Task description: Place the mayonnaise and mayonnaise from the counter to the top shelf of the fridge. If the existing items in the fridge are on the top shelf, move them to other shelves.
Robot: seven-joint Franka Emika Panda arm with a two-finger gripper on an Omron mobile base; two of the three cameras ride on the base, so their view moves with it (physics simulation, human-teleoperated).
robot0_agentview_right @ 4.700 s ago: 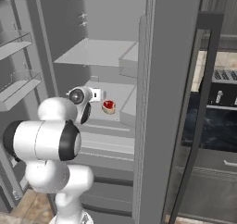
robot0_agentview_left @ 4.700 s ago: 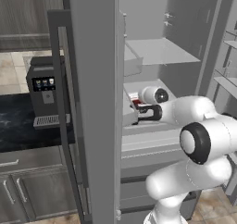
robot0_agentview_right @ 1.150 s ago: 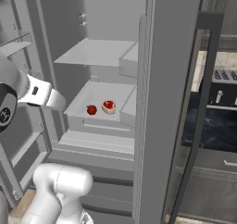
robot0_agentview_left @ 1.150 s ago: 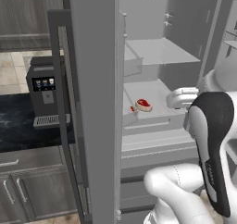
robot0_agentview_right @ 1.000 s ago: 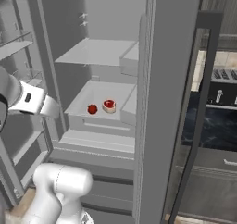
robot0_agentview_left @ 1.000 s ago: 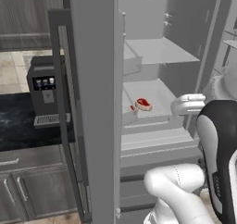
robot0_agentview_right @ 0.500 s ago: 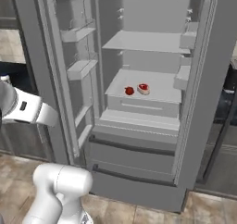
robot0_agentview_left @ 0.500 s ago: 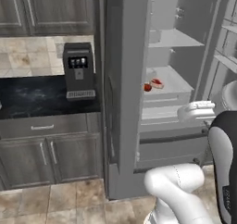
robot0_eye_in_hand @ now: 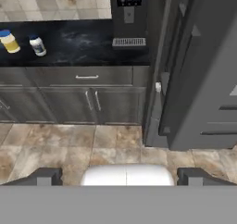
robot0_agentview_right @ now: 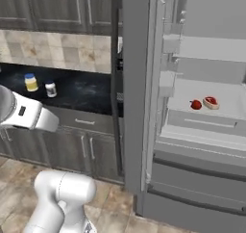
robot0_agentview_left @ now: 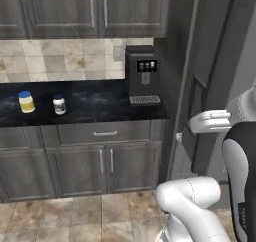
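A: Mayonnaise jars, where? 
B: Both upright on the counter (robot0_agentview_left: 100,106), long axes vertical, lids up: the pale-yellow jar (robot0_agentview_left: 26,102) just left of the slimmer white jar (robot0_agentview_left: 59,105).
A: Step in hand? 
B: I judge it the approach; the steak (robot0_agentview_right: 210,102) and red vegetable (robot0_agentview_right: 195,104) sit on a lower shelf.
A: Gripper (robot0_eye_in_hand: 119,176)? 
B: Fingers wide apart, holding nothing. Next it must reach one jar.

White arm (robot0_agentview_left: 210,121) folded high, jaws wide apart, pointing floorward, empty.
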